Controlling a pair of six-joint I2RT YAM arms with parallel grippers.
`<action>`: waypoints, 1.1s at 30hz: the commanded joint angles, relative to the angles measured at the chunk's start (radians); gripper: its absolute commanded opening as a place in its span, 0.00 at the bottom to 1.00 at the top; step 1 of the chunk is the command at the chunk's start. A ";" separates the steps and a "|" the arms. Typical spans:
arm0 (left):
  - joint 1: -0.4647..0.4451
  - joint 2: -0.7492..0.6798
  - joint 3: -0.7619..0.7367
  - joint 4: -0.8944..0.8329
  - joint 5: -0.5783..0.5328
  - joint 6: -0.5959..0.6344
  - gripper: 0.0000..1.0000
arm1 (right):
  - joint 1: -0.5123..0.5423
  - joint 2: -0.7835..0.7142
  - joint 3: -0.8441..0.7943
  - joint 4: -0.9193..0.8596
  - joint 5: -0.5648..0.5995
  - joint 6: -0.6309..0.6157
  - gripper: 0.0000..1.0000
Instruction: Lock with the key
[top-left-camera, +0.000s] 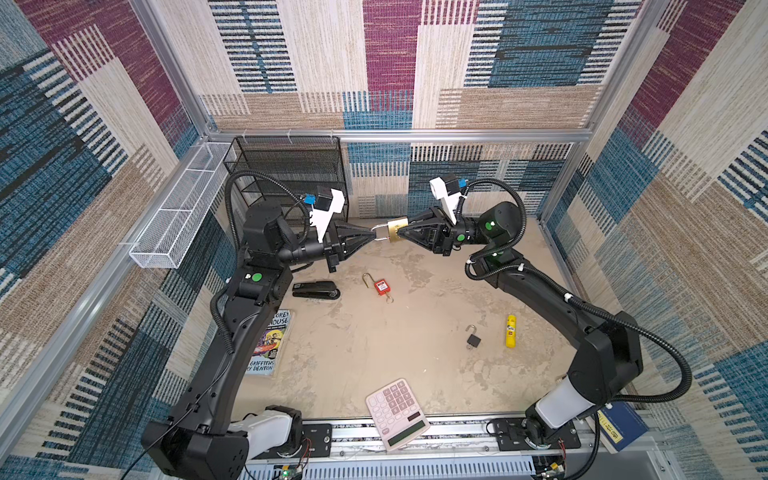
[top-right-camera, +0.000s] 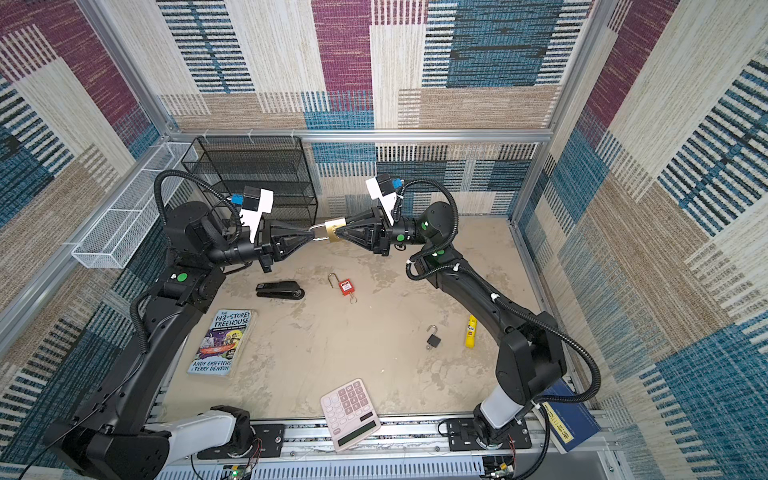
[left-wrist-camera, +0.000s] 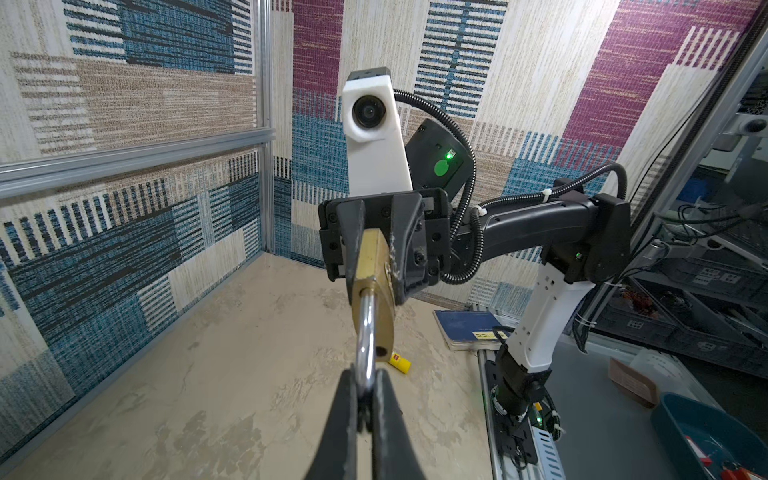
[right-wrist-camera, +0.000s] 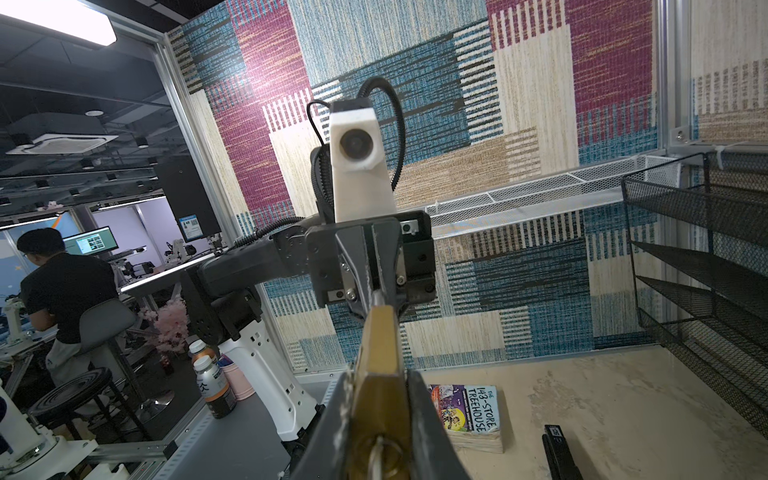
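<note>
A brass padlock (top-left-camera: 395, 231) (top-right-camera: 333, 230) hangs in the air between both arms, above the back of the table. My left gripper (top-left-camera: 376, 237) (top-right-camera: 313, 235) (left-wrist-camera: 366, 384) is shut on its silver shackle (left-wrist-camera: 365, 328). My right gripper (top-left-camera: 400, 237) (top-right-camera: 338, 233) (right-wrist-camera: 380, 388) is shut on the brass body (right-wrist-camera: 379, 365). A key (right-wrist-camera: 376, 457) sticks out of the keyhole in the body's underside, in the right wrist view. On the body's top face, a dark empty hole (left-wrist-camera: 380, 352) shows beside the shackle.
On the table lie a red padlock with a key (top-left-camera: 380, 286), a small black open padlock (top-left-camera: 473, 340), a yellow glue stick (top-left-camera: 510, 331), a black stapler (top-left-camera: 316, 289), a book (top-left-camera: 270, 345) and a pink calculator (top-left-camera: 397, 413). A black mesh rack (top-left-camera: 291, 174) stands at the back.
</note>
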 joint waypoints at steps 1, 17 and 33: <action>-0.009 -0.001 0.001 0.023 -0.010 0.065 0.00 | 0.014 -0.002 -0.003 -0.015 -0.043 0.036 0.00; -0.024 0.027 0.007 0.112 0.092 -0.110 0.00 | 0.015 -0.009 -0.013 -0.045 -0.004 -0.166 0.00; -0.048 0.066 0.020 0.112 0.100 -0.041 0.00 | 0.050 0.026 -0.026 0.056 -0.017 0.038 0.00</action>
